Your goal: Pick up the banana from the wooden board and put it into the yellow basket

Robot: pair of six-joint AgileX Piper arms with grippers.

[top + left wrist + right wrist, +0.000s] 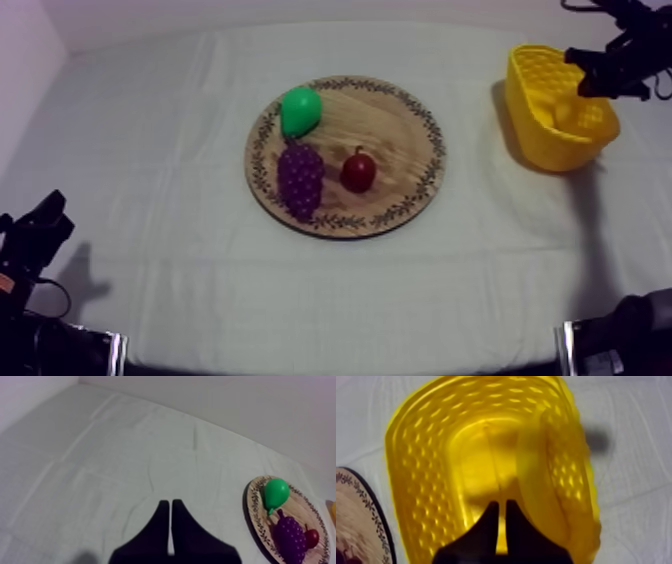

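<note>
The banana [551, 471] lies blurred inside the yellow basket [421, 451], against its side wall. My right gripper [501, 507] hangs just above the basket's inside, fingers together as a narrow wedge with nothing between them. From above, the basket [545, 140] stands at the right of the table with the right gripper [592, 85] over its far rim, and a pale shape of the banana [566, 110] shows inside. My left gripper [170, 507] is shut over bare cloth, low at the left [45, 218]. The round wooden board [400, 130] sits mid-table.
On the board lie a green pear [300, 110], purple grapes [300, 178] and a small red fruit [358, 170]. The left wrist view has the board [255, 521] off to the side with the pear [276, 492], grapes [289, 535] and red fruit [313, 537].
</note>
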